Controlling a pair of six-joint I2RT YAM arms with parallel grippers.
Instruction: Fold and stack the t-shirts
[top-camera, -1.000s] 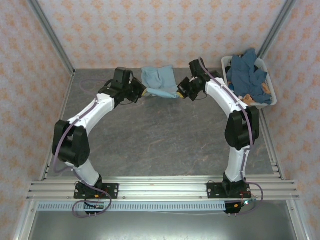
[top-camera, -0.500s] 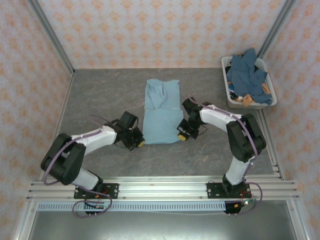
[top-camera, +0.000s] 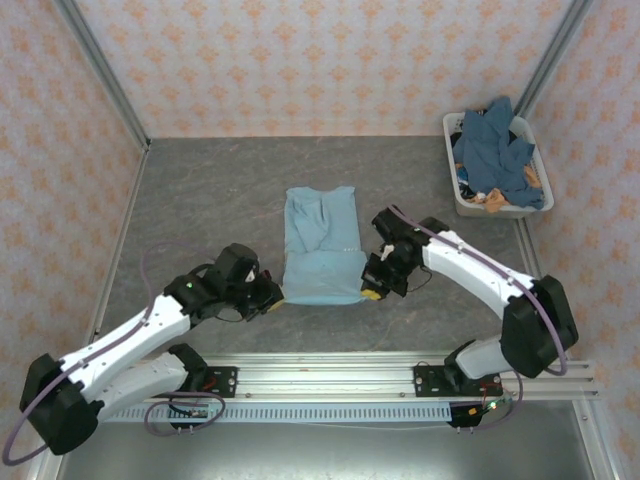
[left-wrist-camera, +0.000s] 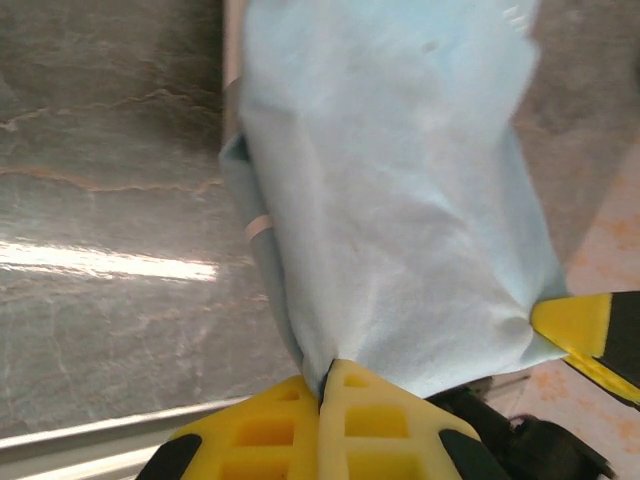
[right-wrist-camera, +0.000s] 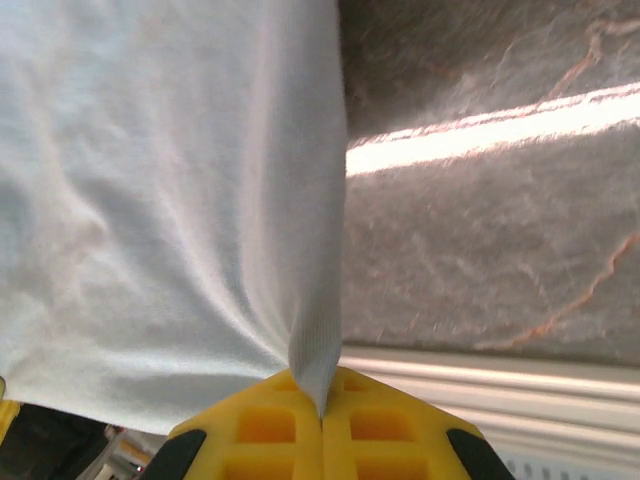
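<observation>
The grey table (top-camera: 200, 200) is carrying one light sky-blue t-shirt (top-camera: 322, 250), now lying stretched lengthwise in the middle, with its near hem just short of the table's near edge. A second ago this shirt was bunched between the arms at the far end. Since then both arms have been dragging it toward their bases, and it has been spreading out flat as it comes.

At the far right corner, well apart, a white basket (top-camera: 500, 212) is holding a heap of darker blue shirts (top-camera: 490, 150), which has not moved.

The left gripper (top-camera: 275, 300) is pinching the near left corner of the hem, its yellow fingers pressed together on the cloth in the left wrist view (left-wrist-camera: 322, 375). The right gripper (top-camera: 372, 290) is clamping the near right corner the same way (right-wrist-camera: 322, 400), and the fabric is fanning away from both pinches.

This suggests the shirt is being laid out smooth for further folding. Folding itself already looks begun, but nothing is stacked yet.
</observation>
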